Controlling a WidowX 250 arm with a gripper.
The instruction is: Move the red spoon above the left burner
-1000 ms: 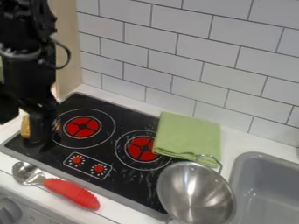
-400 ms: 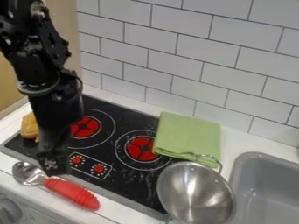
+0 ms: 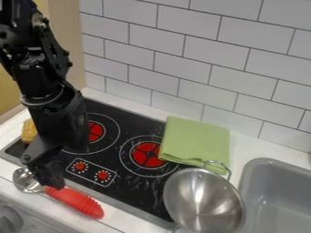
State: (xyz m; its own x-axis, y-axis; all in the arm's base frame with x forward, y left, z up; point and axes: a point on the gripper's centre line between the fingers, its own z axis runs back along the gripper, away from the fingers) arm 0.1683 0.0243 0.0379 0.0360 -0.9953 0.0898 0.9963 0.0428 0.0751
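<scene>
The black gripper [image 3: 67, 167] hangs over the front left of the stove, its fingers apart. One finger reaches down to the spoon where its metal neck meets the red handle; whether it touches is unclear. The red-handled spoon [image 3: 76, 200] lies on the white counter along the stove's front edge, metal bowl to the left and handle to the lower right. Part of its neck is hidden by the gripper. Behind the gripper, the left burner [image 3: 95, 131] shows a red centre, its left part covered by the arm.
A green cloth [image 3: 195, 142] lies at the stove's back right corner. The metal pan [image 3: 202, 200] covers the front right corner, beside the grey sink [image 3: 276, 195]. A yellow-brown object [image 3: 28, 131] sits at the stove's left edge. The right burner [image 3: 147, 154] is partly covered by the cloth.
From the stove's left side, the gripper has come toward the front and slightly right, down to the spoon, and its fingers now show spread. The spoon lies as before.
</scene>
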